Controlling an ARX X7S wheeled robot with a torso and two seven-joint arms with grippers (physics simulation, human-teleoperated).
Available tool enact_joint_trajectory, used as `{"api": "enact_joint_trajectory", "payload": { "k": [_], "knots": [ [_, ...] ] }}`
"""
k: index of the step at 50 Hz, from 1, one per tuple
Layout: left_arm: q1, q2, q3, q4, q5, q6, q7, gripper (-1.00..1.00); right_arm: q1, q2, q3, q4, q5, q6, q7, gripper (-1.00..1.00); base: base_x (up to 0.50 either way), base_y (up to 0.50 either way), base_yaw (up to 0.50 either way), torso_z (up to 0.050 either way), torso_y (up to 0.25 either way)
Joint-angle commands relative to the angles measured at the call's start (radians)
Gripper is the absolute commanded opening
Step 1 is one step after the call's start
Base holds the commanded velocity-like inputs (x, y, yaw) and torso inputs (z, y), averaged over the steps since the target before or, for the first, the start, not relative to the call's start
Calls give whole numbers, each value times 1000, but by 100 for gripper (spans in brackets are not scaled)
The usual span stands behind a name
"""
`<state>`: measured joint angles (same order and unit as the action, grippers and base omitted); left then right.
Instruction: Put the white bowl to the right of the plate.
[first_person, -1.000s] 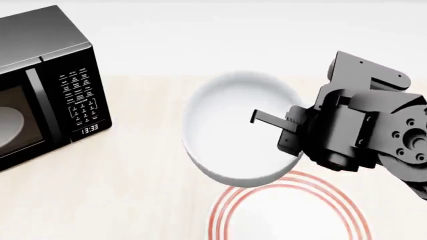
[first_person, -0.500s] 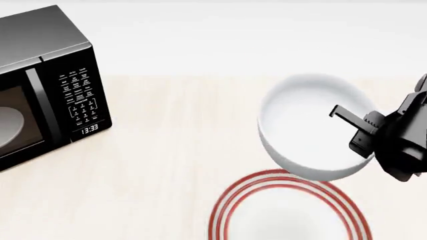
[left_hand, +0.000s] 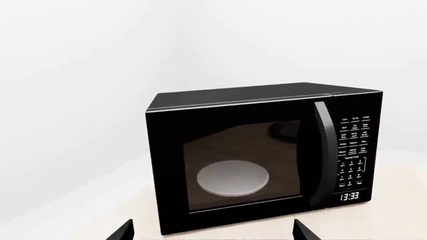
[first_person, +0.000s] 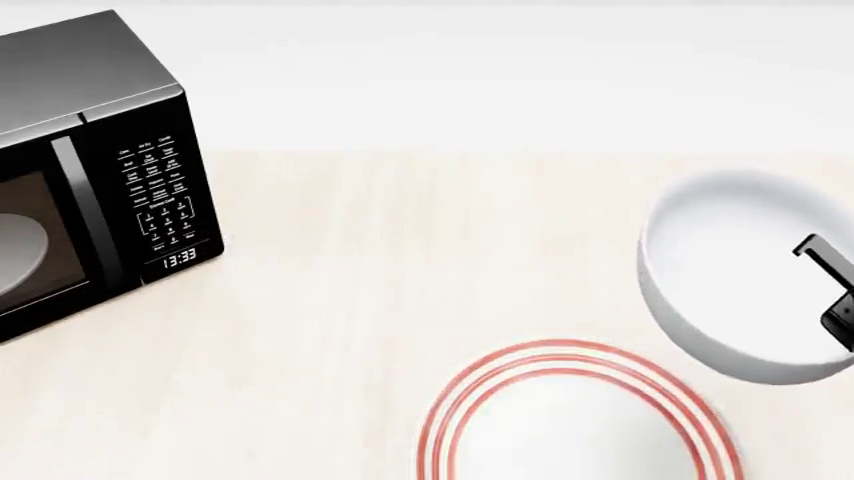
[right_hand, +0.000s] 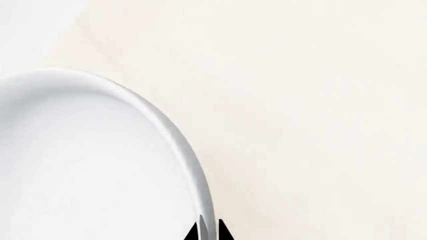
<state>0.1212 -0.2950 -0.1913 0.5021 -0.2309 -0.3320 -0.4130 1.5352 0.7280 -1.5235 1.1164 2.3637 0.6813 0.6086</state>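
The white bowl (first_person: 731, 270) hangs tilted above the table at the right edge of the head view, up and right of the red-ringed plate (first_person: 574, 420), which lies at the bottom edge. My right gripper (first_person: 827, 275) is shut on the bowl's rim, one black finger inside the bowl, most of the arm out of frame. In the right wrist view the bowl (right_hand: 87, 160) fills one side, with the right gripper (right_hand: 208, 232) pinching its rim. My left gripper (left_hand: 212, 234) is open, showing only two dark fingertips (left_hand: 123, 232) in front of the microwave.
A black microwave (first_person: 80, 170) stands at the far left of the light wooden table (first_person: 374, 280), its clock reading 13:33; a pale glass disc (left_hand: 233, 178) lies inside it. A white wall runs behind the table.
My right gripper has carried the white bowl rightward, from above the plate's left-rear side to past its right side. Most of the arm has left the head view. The plate and microwave have stayed put.
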Motion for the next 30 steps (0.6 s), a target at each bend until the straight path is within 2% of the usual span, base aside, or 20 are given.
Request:
{"api": "enact_joint_trajectory", "payload": {
  "k": [1, 14, 30],
  "knots": [
    [-8, -2, 12, -14, 4, 1, -3, 100, -18, 54, 45, 2, 6, -54, 7, -100, 0, 0, 0, 0, 0],
    [-10, -6, 21, -21, 6, 2, -6, 100, -52, 138, 72, -63, 27, -123, 51, -100, 0, 0, 0, 0, 0],
    [-7, -9, 28, -22, 8, 8, -11, 100, -104, 149, 75, 26, 38, -122, 16, -100, 0, 0, 0, 1, 1]
  ]
}}
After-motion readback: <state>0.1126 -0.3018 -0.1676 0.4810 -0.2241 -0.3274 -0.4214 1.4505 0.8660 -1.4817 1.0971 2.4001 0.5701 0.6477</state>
